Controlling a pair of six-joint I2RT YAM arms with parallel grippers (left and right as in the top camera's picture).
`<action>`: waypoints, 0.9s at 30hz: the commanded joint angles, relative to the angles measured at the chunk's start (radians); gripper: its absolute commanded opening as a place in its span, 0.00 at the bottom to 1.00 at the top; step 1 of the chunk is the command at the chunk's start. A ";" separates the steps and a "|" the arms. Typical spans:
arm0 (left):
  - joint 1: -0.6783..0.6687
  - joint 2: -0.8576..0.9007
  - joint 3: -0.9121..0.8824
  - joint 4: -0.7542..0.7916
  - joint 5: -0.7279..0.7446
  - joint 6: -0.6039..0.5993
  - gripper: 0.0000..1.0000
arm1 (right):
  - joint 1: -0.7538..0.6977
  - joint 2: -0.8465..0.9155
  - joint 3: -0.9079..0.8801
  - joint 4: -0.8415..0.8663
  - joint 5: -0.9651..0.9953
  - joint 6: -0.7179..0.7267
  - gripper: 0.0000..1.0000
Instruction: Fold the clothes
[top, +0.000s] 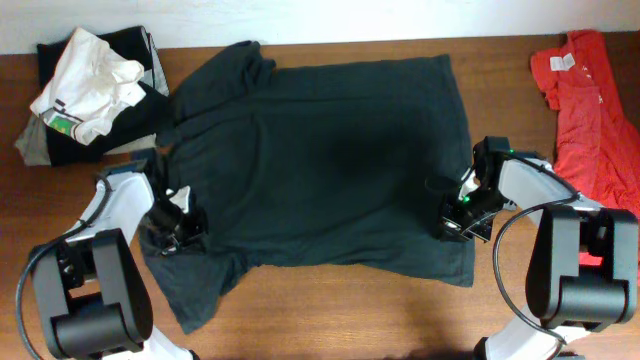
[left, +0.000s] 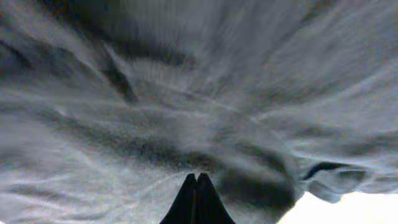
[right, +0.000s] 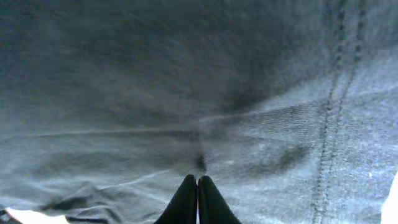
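The left gripper (top: 178, 228) sits on the near shoulder of the black T-shirt (top: 320, 150), just above the near sleeve (top: 195, 292), and the right gripper (top: 458, 218) sits by the near corner of the hem (top: 462, 150). Both have their jaws pressed fully together; in the wrist views creases run into the fingertips, so each seems to have a small pinch of the dark cloth, though the caught fold itself cannot be seen. The shirt lies spread across the middle of the table (top: 400, 325), neck to the left, hem to the right, plain side up. The step in hand looks like briefly tugging the near long edge to smooth it: both arms should pull together, keep the edge taut between them, then let go and leave the shirt spread flat. The near sleeve hangs loose toward the table's front and could drag or bunch during the tug. Farther off, a red-orange T-shirt (top: 590, 110) lies apart at the far right, and a heap of white, black and grey clothes (top: 90, 90) just beside the far sleeve (top: 235, 62) leaves little room there
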 joint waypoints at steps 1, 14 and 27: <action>0.005 0.000 -0.068 0.028 0.010 -0.048 0.00 | -0.002 0.000 -0.051 0.039 0.026 0.095 0.04; 0.214 0.000 -0.071 0.093 -0.088 -0.162 0.00 | -0.223 0.000 -0.071 0.119 0.098 0.092 0.04; 0.213 -0.167 0.269 -0.069 -0.146 -0.162 0.65 | -0.217 -0.003 0.544 -0.298 0.072 -0.002 0.10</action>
